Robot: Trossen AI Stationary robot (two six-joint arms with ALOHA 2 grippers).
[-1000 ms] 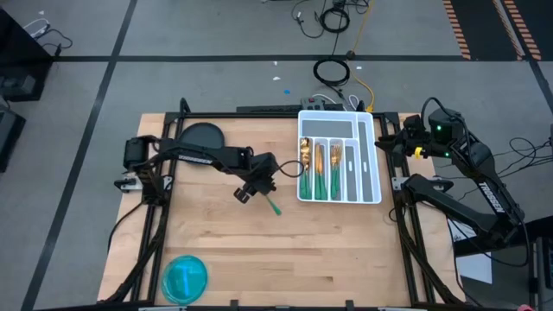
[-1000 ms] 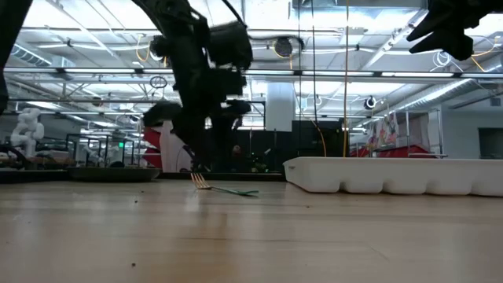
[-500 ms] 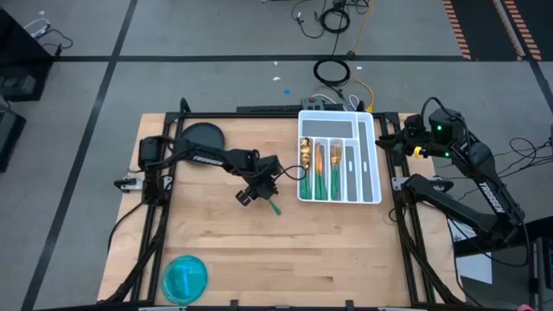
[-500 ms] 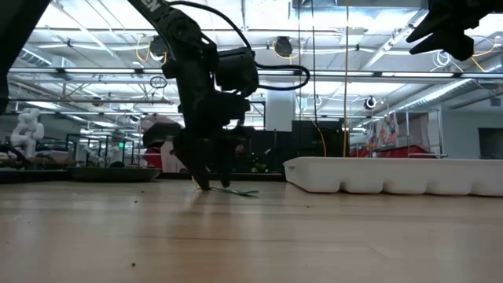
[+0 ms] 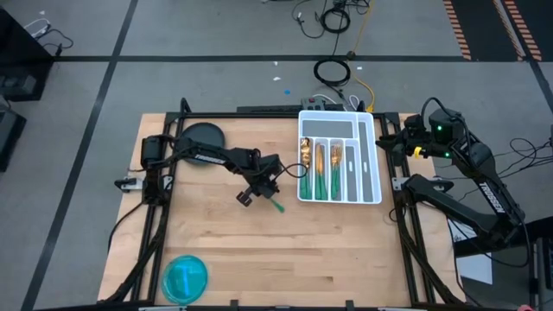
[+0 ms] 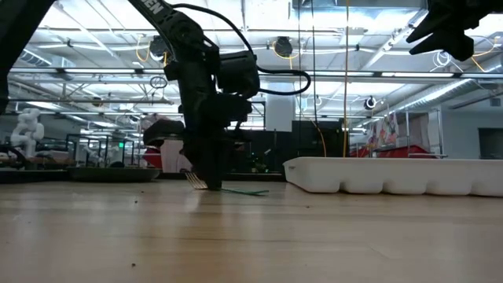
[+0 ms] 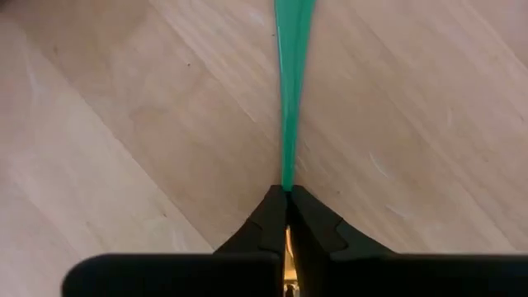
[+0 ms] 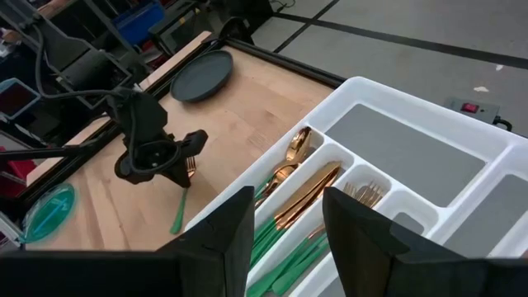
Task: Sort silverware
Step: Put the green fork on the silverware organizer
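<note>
Left gripper [image 5: 261, 183] is down on the wooden table [image 5: 259, 259], clamped on a gold-headed, green-handled fork [image 5: 273, 203] just left of the white compartmented plastic tray [image 5: 367, 130]. The tray holds gold-and-green silverware [image 5: 321, 168] in its three left slots; the grey-lined right slot looks bare. A dark round plate [image 5: 201, 136] sits at the far left corner, a blue round dish [image 5: 185, 277] at the near left. Right gripper [image 5: 413, 138] waits raised beyond the tray's right edge.

Low view: left gripper [image 6: 206, 182] at table level, fork tines [image 6: 193, 180] poking out beside it, handle lying on the wood.

Left wrist view: both fingers [image 7: 264, 227] pinched tight on the fork [image 7: 290, 99].

Right wrist view: right fingers [image 8: 223, 227] stand apart, holding nothing, above the tray [image 8: 429, 111]; spoons, knives and forks [image 8: 301, 194] lie in separate slots.
</note>
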